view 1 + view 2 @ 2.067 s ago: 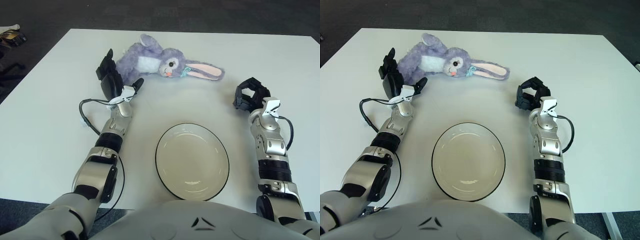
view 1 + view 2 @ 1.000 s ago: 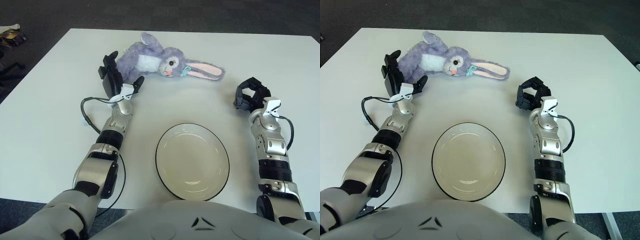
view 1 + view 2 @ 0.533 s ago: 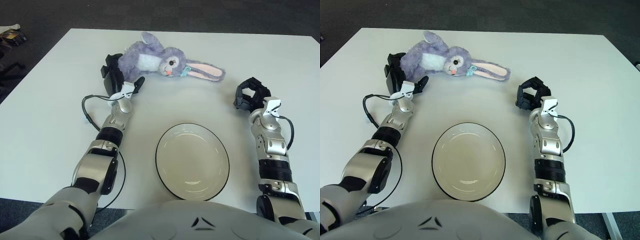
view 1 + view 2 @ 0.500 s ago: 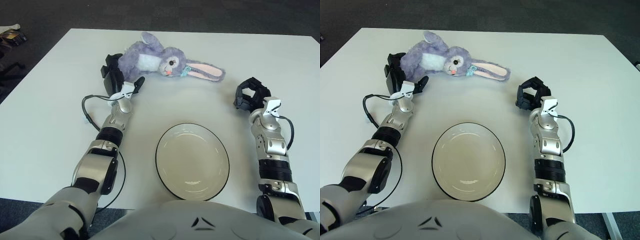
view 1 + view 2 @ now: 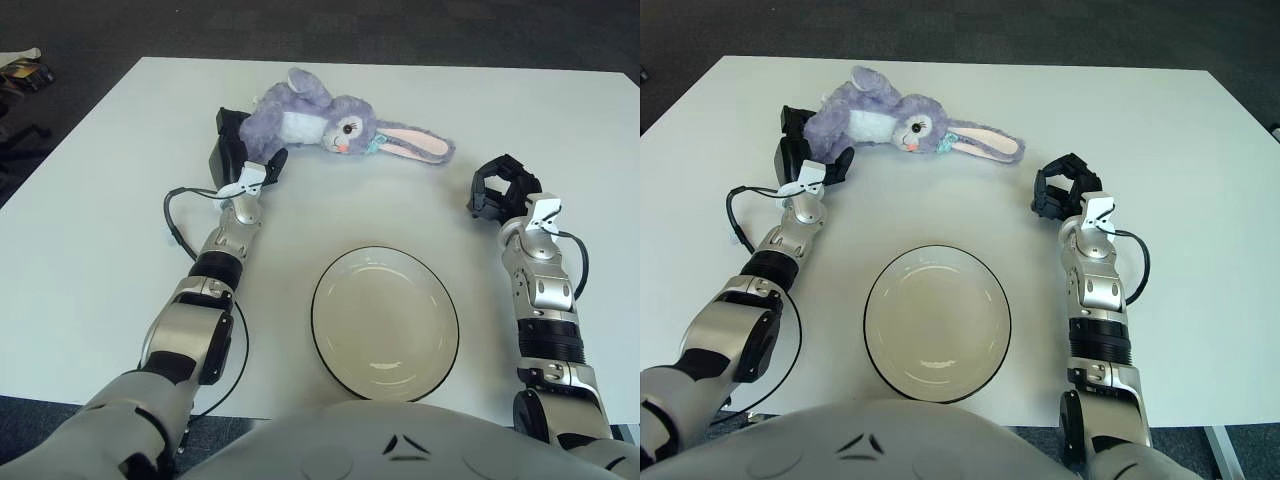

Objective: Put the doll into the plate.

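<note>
1. Table: it is big, white and flat, and everything here sits on top of it. Dark floor shows around its edges.

2. Plate: it is round and cream with a thin dark rim. It sits on the table close to the robot's body, between the two arms. Nothing is in it.

3. Bunny doll: it is a soft purple rabbit with a white tummy, a pink nose and long ears that are pink inside. It lies on its side at the far part of the table, well apart from the plate. Its ears point toward the robot's right and its body points toward the robot's left.

4. Left hand: it is at the bunny's bottom end. The black fingers are pressed up against the purple body, with one finger under it and the others behind it. I cannot tell if they have closed tight on it.

5. Right hand: it shows to the right of the plate, well apart from the bunny. Its black fingers are curled in and hold nothing.
</note>
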`<move>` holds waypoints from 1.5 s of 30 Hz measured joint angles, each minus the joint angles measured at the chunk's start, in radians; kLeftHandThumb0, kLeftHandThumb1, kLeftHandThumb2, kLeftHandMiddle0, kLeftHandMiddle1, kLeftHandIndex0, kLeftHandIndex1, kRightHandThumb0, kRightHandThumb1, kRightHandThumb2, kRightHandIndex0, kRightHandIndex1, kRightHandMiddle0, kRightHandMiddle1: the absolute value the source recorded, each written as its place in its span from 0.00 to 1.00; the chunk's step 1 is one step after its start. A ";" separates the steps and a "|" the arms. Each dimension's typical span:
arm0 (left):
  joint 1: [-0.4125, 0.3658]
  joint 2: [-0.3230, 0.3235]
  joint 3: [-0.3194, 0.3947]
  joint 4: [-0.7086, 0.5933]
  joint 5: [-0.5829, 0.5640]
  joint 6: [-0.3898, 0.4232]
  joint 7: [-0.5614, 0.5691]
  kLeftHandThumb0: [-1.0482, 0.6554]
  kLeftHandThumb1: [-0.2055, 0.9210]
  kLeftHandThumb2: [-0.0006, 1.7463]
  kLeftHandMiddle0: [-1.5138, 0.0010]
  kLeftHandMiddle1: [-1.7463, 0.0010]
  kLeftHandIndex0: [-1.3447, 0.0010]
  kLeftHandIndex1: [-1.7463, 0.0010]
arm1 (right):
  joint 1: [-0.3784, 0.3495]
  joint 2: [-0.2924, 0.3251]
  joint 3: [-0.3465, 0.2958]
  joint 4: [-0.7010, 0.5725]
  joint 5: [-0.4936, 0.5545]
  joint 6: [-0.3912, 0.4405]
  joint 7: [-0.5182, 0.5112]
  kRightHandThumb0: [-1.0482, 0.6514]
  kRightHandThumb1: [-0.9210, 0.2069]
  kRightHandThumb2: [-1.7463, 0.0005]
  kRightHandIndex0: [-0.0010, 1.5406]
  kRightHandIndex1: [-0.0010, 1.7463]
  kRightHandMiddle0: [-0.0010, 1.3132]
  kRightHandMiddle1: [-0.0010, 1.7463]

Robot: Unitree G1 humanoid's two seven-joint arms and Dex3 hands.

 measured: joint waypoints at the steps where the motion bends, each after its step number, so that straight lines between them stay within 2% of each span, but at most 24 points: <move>1: 0.000 0.000 -0.001 -0.001 0.001 0.004 0.000 0.63 0.43 0.73 0.51 0.17 0.66 0.00 | 0.000 0.000 0.000 0.000 0.000 0.000 0.000 0.35 0.44 0.32 0.76 1.00 0.41 1.00; 7: 0.000 0.001 -0.005 -0.015 0.006 0.033 0.000 0.62 0.38 0.75 0.49 0.18 0.62 0.00 | 0.002 -0.001 0.001 -0.003 -0.001 0.000 0.001 0.35 0.45 0.32 0.76 1.00 0.41 1.00; 17: 0.000 0.003 -0.018 -0.045 0.028 0.095 0.014 0.62 0.27 0.82 0.43 0.25 0.50 0.00 | 0.005 -0.005 0.004 -0.005 -0.003 -0.002 0.013 0.35 0.44 0.32 0.76 1.00 0.40 1.00; 27: 0.000 0.010 -0.040 -0.050 0.059 0.107 0.055 0.62 0.17 0.88 0.39 0.28 0.41 0.00 | 0.006 -0.010 0.006 -0.005 -0.003 -0.004 0.019 0.35 0.45 0.32 0.76 1.00 0.41 1.00; 45: -0.001 0.017 -0.075 -0.032 0.096 0.117 0.119 0.62 0.07 0.94 0.33 0.29 0.35 0.00 | 0.010 -0.010 0.007 -0.009 -0.003 -0.004 0.018 0.35 0.45 0.32 0.76 1.00 0.41 1.00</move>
